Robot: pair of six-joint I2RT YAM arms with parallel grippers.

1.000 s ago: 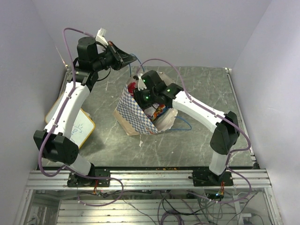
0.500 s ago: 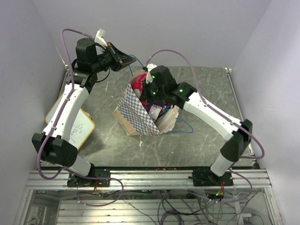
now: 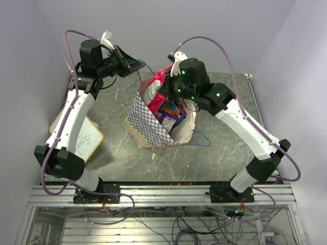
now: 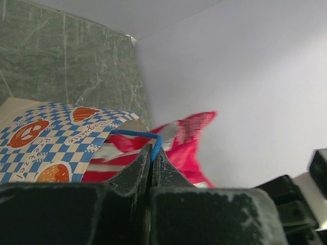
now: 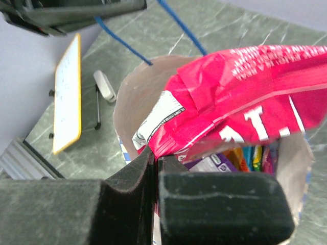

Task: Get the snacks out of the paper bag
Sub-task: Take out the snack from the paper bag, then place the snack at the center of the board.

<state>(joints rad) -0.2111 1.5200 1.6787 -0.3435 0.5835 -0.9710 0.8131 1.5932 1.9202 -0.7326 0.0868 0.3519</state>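
Protruding snack: a glossy red packet [image 3: 159, 81] is seen above the open mouth of the paper bag [image 3: 145, 122], tilted, with its upper end raised well over the rim. Whether its lower edge is quite clear of the bag cannot be told.
Grip on the snack: the right gripper [image 3: 166, 94] is closed on the red packet [image 5: 240, 87]. In the right wrist view a lower corner of the foil is pinched between the two dark pads of the gripper [image 5: 155, 155].
Contents of the bag: other snacks [image 3: 168, 113] are seen inside, below the red one, in purple, orange and yellow [image 5: 240, 158].
Bag position: the paper bag [image 5: 135, 97] is stood upright near the middle of the table [image 3: 225, 102]. Its blue-and-white checkered band is turned to the near left and its plain cream inside is shown.
Handle: a blue cord handle [image 4: 138, 133] is drawn up and away from the bag's far rim toward the left.
Grip on the handle: the left gripper [image 4: 152, 153] is closed on the blue cord handle [image 3: 145, 67], held above the table at the far left of the bag [image 4: 51, 143].
Second handle: a second cord handle [image 3: 202, 138] is laid slack on the table, just right of the bag.
Left edge: a yellow-framed whiteboard [image 3: 87, 140] is laid beside the left arm, well apart from the bag.
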